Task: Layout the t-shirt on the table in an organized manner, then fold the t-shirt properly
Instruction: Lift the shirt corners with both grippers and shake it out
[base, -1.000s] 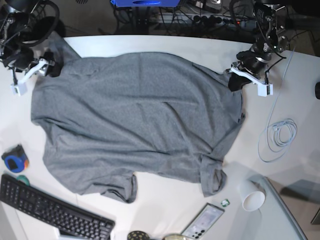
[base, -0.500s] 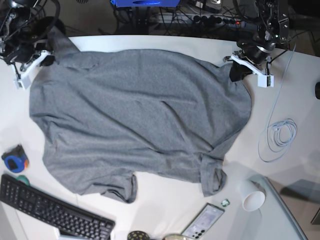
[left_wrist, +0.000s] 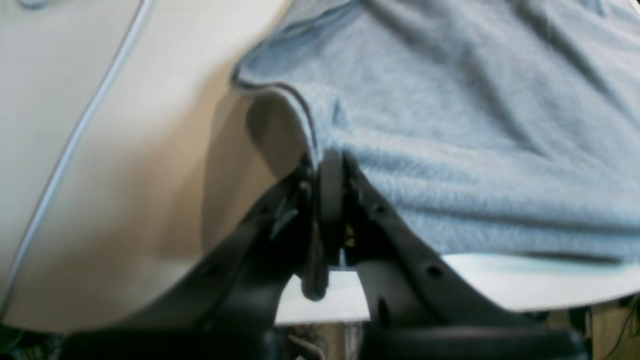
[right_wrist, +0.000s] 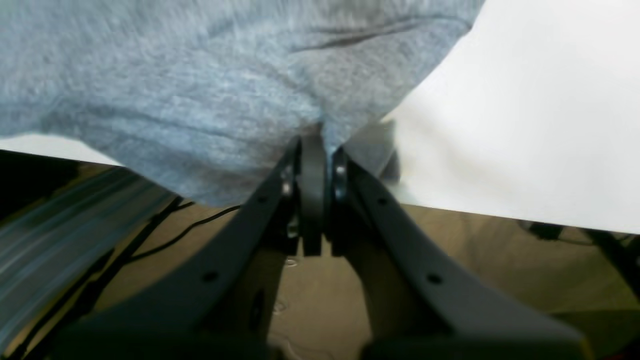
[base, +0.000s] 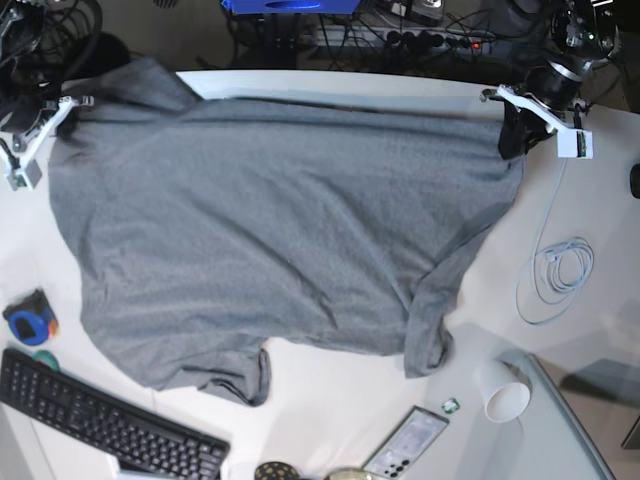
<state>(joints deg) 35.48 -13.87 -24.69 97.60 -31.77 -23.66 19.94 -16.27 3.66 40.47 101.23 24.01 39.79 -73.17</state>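
The grey t-shirt (base: 270, 230) is lying spread across the white surface (base: 330, 420), filling most of its middle, with its far edge pulled out in a nearly straight line between the two arms. In the base view the two short sleeves are pointing toward the near side, one near the keyboard (base: 100, 425) and one near the white paper cup (base: 503, 390).

The left gripper (left_wrist: 327, 165) is sitting at the far corner of the shirt on the right of the base view. Its jaws are pressed together with only a thin fold of the shirt's hemmed edge pinched between them, and the cloth is draping down from that pinch, lifted a little off the surface.

The right gripper (right_wrist: 315, 150) is holding the opposite far corner, on the left of the base view. Its jaws are likewise closed tight on a bunch of grey fabric, and here the corner is hanging just past the edge of the surface, with floor and cables showing underneath.

Beside the shirt, a coiled white cable (base: 560, 270) is resting on the right side of the surface, a phone (base: 405, 445) is lying near the front edge, and a small blue and black object (base: 30, 318) is sitting just beyond the keyboard.
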